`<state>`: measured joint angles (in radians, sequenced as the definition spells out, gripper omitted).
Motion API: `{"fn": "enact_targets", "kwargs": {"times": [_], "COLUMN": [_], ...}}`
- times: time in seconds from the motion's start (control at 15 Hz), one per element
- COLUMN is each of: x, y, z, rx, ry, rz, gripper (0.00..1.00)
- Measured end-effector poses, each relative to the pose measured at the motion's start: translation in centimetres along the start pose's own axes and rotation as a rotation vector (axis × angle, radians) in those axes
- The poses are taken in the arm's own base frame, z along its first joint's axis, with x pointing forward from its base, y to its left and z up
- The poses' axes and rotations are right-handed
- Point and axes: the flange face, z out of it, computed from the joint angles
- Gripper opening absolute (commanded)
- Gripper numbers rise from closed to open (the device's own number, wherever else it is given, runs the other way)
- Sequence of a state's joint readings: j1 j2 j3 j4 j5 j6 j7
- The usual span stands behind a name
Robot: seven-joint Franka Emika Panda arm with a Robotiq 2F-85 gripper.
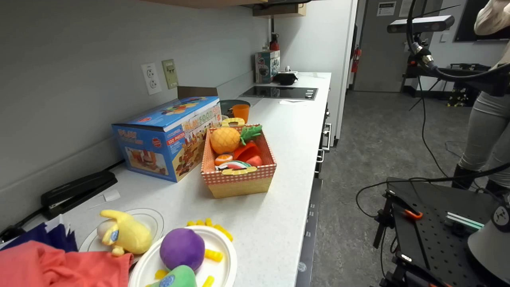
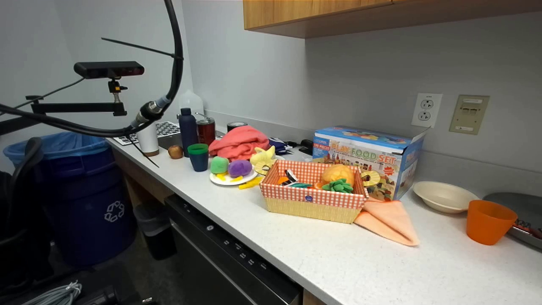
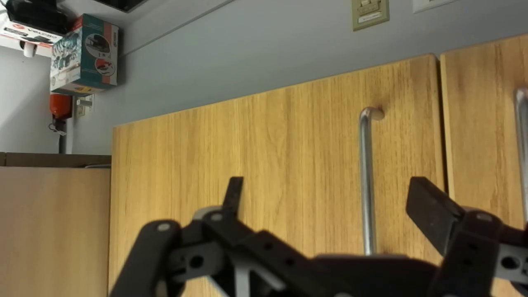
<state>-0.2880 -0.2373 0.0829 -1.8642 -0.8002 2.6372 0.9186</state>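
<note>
My gripper [image 3: 328,180] shows in the wrist view with its two black fingers wide apart and nothing held. It faces a wooden cabinet door [image 3: 268,148]. A vertical metal handle [image 3: 366,173] on that door appears between the fingers, nearer the right one; I cannot tell how far off it is. The handle's lower end is hidden behind the gripper. A neighbouring cabinet door [image 3: 482,136] with its own handle [image 3: 522,140] is at the right edge. The gripper is out of view in both exterior views; wooden cabinets [image 2: 351,17] hang at the top of an exterior view.
On the counter [image 1: 287,131] stand a checked basket [image 1: 239,188] of toy food, a blue play food box [image 1: 159,139], a white plate [image 1: 229,255] and an orange cup [image 2: 489,222]. A black cable [image 2: 175,67] hangs in both exterior views. A person [image 1: 488,131] stands nearby.
</note>
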Motion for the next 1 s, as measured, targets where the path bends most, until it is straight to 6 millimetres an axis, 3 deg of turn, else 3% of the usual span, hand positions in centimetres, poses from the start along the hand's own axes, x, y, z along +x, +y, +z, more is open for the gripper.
{"fn": "enact_targets", "kwargs": {"times": [0.27, 0.53, 0.6, 0.87, 1.0], "x": [0.0, -0.1, -0.2, -1.2, -1.1], "y": [0.1, 3.1, 3.1, -1.3, -1.5], "z": [0.1, 1.5, 1.9, 2.8, 2.8], "rx": [0.0, 0.007, 0.009, 0.057, 0.061], "ry": [-0.002, -0.001, 0.011, 0.001, 0.003], "rz": [-0.002, 0.006, -0.006, -0.034, -0.034], "gripper": [1.0, 1.0, 1.0, 1.0, 1.0]}}
